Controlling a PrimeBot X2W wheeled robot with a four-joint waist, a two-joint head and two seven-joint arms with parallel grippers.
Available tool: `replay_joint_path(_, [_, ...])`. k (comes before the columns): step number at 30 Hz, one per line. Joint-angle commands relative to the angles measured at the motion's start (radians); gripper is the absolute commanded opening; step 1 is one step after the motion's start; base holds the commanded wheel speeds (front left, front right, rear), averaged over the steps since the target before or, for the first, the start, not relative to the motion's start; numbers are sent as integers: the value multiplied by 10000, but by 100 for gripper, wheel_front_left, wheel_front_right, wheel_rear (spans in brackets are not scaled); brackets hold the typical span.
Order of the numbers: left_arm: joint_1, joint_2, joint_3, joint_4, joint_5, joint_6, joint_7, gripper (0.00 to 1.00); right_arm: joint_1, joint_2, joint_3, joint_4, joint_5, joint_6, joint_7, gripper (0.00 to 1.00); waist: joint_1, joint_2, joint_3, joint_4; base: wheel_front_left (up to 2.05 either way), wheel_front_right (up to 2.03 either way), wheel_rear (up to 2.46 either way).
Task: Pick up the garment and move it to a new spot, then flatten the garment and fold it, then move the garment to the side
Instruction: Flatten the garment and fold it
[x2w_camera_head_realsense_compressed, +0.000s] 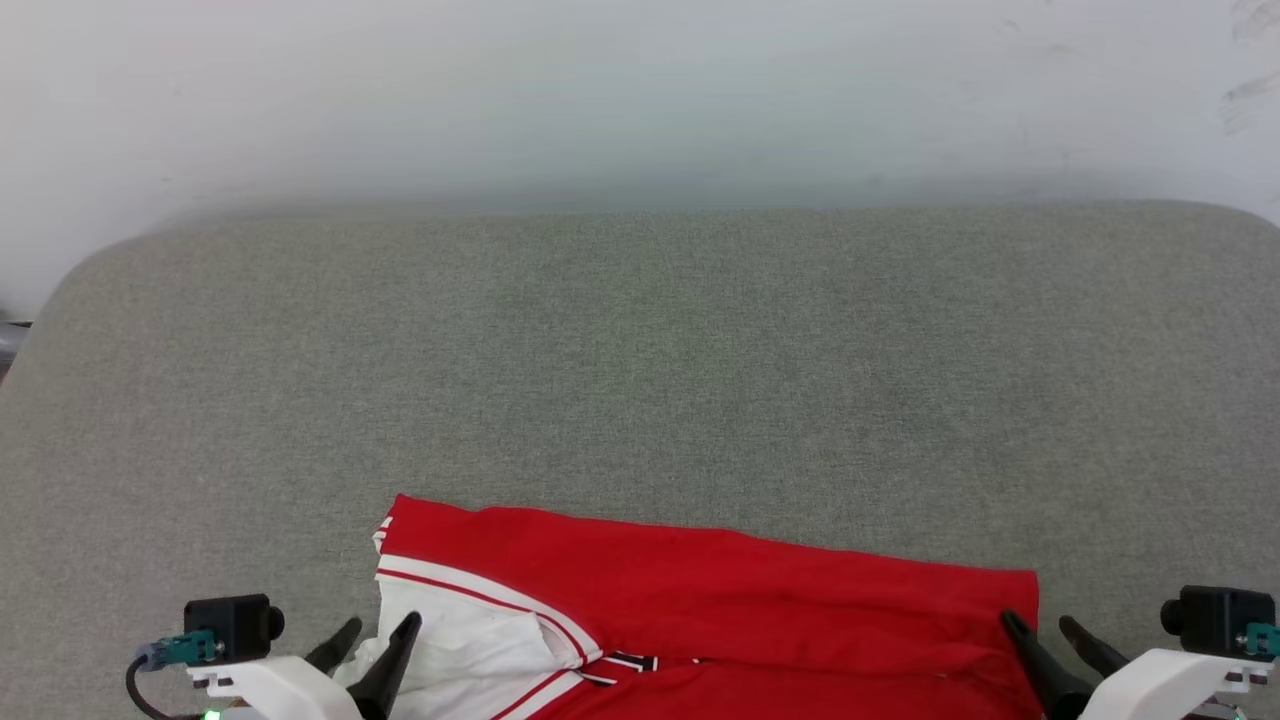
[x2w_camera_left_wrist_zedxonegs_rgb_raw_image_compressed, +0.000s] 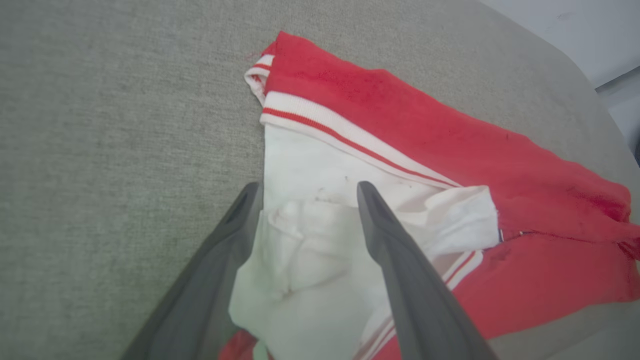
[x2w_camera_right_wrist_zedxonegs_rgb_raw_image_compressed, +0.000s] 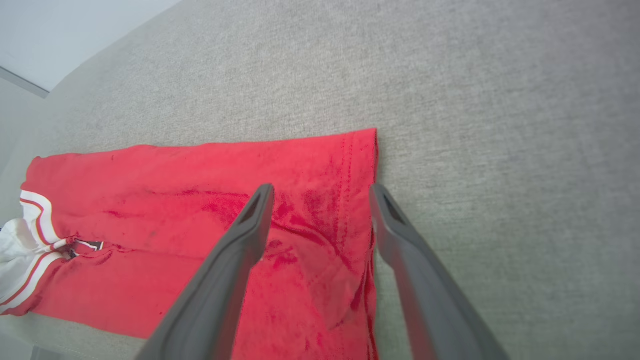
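The garment, red with white fabric and striped trim, lies folded into a long band along the near edge of the grey table. At its left end, my left gripper stands open over the bunched white fabric, one finger on each side of the cloth. The right gripper is open above the garment's right hem, and its fingers straddle the red edge. Neither pair of fingers closes on fabric.
The grey fabric-covered table stretches far back to a pale wall. Its rounded corners show at the far left and far right. The near edge lies just under the garment.
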Motion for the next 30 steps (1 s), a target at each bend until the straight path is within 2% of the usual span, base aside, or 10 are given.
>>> replay_joint_path(1, [-213, 79, 23, -246, 290, 87, -299, 100, 198, -105, -67, -368, -48, -5, 91, 100, 1, -1, -98, -14, 0, 0, 0])
replay_joint_path(6, [-442, 216, -12, -1022, 1344, 498, -1237, 100, 408, -357, -573, -1232, -326, -7, 938, 100, 1, -1, -100, -31, 0, 0, 0])
replay_joint_path(9, [-508, 102, 11, -1442, 1870, 779, -1931, 100, 449, -579, -886, -1455, -394, -7, 1626, 100, 1, -1, -38, -19, 0, 0, 0])
replay_joint_path(13, [-552, -165, 200, -1872, 2588, 1223, -2758, 100, 520, -712, -1066, -1597, -427, -5, 2414, 100, 1, -1, 109, 111, 0, 0, 0])
replay_joint_path(19, [-479, -785, 934, -2729, 3787, 1751, -3054, 100, 321, -559, -804, -1545, -444, -5, 2895, 100, 1, -1, 416, 333, 0, 0, 0])
replay_joint_path(22, [-292, -1185, 1353, -3248, 4459, 1776, -3061, 100, 152, -466, -637, -1357, -447, -5, 2949, 100, 1, -1, 626, 454, 0, 0, 0])
replay_joint_path(30, [-109, -1946, 2115, -3652, 5583, 1391, -3057, 100, 197, -173, -215, -410, -321, -5, 3271, 100, 1, -1, 1132, 700, 0, 0, 0])
